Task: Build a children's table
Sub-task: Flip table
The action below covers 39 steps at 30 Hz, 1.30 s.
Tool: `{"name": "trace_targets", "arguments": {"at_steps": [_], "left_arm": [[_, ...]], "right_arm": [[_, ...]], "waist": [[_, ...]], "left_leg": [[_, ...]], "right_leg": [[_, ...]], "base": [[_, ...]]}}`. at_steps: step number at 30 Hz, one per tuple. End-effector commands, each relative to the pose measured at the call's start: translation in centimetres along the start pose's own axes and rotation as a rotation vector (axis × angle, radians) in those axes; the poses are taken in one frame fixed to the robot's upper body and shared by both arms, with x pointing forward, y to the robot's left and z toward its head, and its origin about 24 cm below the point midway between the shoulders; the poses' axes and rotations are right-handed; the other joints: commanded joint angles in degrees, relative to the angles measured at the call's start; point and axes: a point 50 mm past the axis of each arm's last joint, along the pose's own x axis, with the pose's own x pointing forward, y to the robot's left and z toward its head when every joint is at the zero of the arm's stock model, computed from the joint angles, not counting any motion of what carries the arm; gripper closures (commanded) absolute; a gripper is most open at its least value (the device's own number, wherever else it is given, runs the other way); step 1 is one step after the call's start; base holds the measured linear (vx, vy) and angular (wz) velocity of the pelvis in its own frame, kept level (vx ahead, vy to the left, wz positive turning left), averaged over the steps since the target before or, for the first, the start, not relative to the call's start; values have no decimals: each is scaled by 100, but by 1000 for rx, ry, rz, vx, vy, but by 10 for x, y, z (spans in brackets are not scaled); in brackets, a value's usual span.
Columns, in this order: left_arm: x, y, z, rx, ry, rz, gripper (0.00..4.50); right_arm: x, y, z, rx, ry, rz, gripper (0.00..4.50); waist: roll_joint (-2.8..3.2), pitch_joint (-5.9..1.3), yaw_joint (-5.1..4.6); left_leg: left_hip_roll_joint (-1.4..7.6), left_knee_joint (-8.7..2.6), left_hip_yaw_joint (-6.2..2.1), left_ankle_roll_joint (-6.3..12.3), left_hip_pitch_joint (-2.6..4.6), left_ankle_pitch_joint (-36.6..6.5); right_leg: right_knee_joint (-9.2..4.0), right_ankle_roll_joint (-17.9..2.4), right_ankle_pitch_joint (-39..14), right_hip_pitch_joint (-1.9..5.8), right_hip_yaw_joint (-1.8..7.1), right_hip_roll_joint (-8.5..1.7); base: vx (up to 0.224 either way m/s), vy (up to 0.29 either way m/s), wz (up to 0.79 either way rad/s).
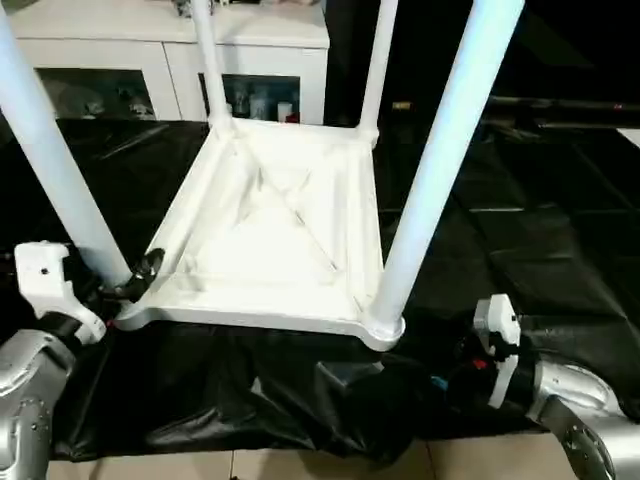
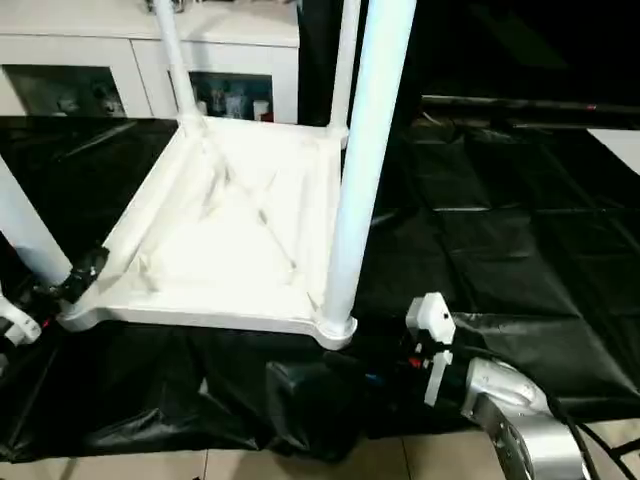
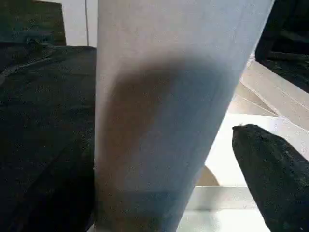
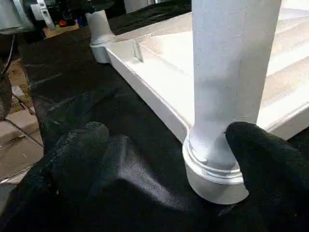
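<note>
The children's table [image 1: 270, 230] lies upside down on a black plastic sheet [image 1: 520, 240] that is crinkled and glossy, its four legs standing up out of round corner sockets. In the left eye view the tabletop is smooth white plastic, rectangular with rounded corners, its underside crossed by raised diagonal ribs inside a stepped rim. The near right leg [image 1: 430, 190] is a long tapered tube seated in its socket at the corner nearest the robot; the near left leg [image 1: 55, 170] slants up from the other near corner. The left gripper [image 1: 140, 278] sits at that left corner, its black fingers spread either side of the leg's base. A white cabinet [image 1: 160, 60] with glass doors stands behind the sheet, just beyond the table's far edge.

In the right eye view the right gripper [image 2: 400, 350] is low beside the near right socket, and open black sheet stretches away to its right. Pale floor tiles [image 2: 300, 465] show past the sheet's near edge.

The left wrist view has the left leg close up, a plain matte tube, with one black fingertip [image 3: 270, 174] apart from it.

The right wrist view shows the right gripper's padded fingers [image 4: 270, 159] wide apart around the ringed socket; whether one touches it is unclear.
</note>
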Motion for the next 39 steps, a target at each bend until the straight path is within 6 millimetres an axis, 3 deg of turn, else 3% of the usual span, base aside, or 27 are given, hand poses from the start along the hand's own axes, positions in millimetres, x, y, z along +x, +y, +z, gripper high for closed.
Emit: {"name": "trace_targets", "arguments": {"at_steps": [1,2,3,7,12,15,17,21,25,27,32,38,39], "left_arm": [[4,-19,-9,-9,59,-62,35],[4,-19,-9,-9,59,-62,35],[3,-27,-10,-20,70,-68,46],[6,-47,-7,-45,49,-108,80],[11,-60,-12,-30,60,-118,111],[14,-63,-19,-4,87,-85,124],[17,-65,-25,0,106,-45,145],[19,-66,-31,-6,121,20,173],[17,-63,-33,-16,118,86,201],[16,-63,-33,-28,104,114,214],[17,-65,-29,-117,27,154,223],[26,-80,-16,-269,-81,86,224],[30,-90,-8,-353,-132,33,224]], "right_arm": [[-1,2,2,-27,-5,-6,0],[-1,2,2,-27,-5,-6,0],[-5,3,3,-10,-21,-21,0],[-13,3,7,6,-43,-39,0],[-19,1,6,-13,-26,-58,0],[-20,1,8,-18,-29,-61,0],[-21,0,10,-25,-29,-68,0],[-10,0,9,-27,-38,-63,0],[1,-2,8,-30,-59,-78,0],[6,-5,8,-37,-69,-97,0],[15,-10,9,5,-117,-128,0],[23,-4,10,41,-138,-85,0],[24,-2,10,60,-145,-66,0]], "waist": [[87,-209,26],[86,-215,27],[48,-212,29],[50,-197,74],[68,-185,149],[48,-205,136],[53,-207,130],[43,-194,136],[35,-199,104],[32,-196,102],[-8,-212,100],[-1,-251,116],[1,-265,125]], "left_leg": [[308,-546,-109,30,12,-2020],[310,-545,-110,27,15,-2006],[312,-546,-106,52,7,-1981],[315,-542,-103,86,21,-2019],[312,-551,-98,34,29,-2107],[310,-547,-107,54,-18,-1921],[307,-536,-96,83,-11,-1869],[295,-533,-94,89,-2,-1957],[301,-544,-117,39,-21,-1997],[302,-537,-106,28,2,-2036],[300,-534,-92,75,-31,-1851],[304,-501,-71,168,-66,-1394],[306,-490,-66,199,-68,-1278]], "right_leg": [[-392,-938,-1813,140,212,-339],[-388,-934,-1808,142,214,-340],[-378,-937,-1815,144,215,-335],[-418,-886,-1998,120,216,-339],[-472,-658,-2331,89,225,-330],[-439,-613,-2064,132,215,-322],[-441,-659,-1956,131,211,-316],[-480,-578,-2325,105,203,-322],[-480,-555,-2395,109,187,-329],[-486,-554,-2423,80,198,-324],[-463,-615,-2197,107,205,-329],[-393,-748,-1532,139,210,-316],[-373,-811,-1363,144,209,-321]], "base": [[0,0,0],[0,0,0],[0,0,0],[0,0,0],[0,0,0],[0,0,0],[0,0,0],[0,0,0],[0,0,0],[0,0,0],[0,0,0],[0,0,0],[0,0,0]]}}
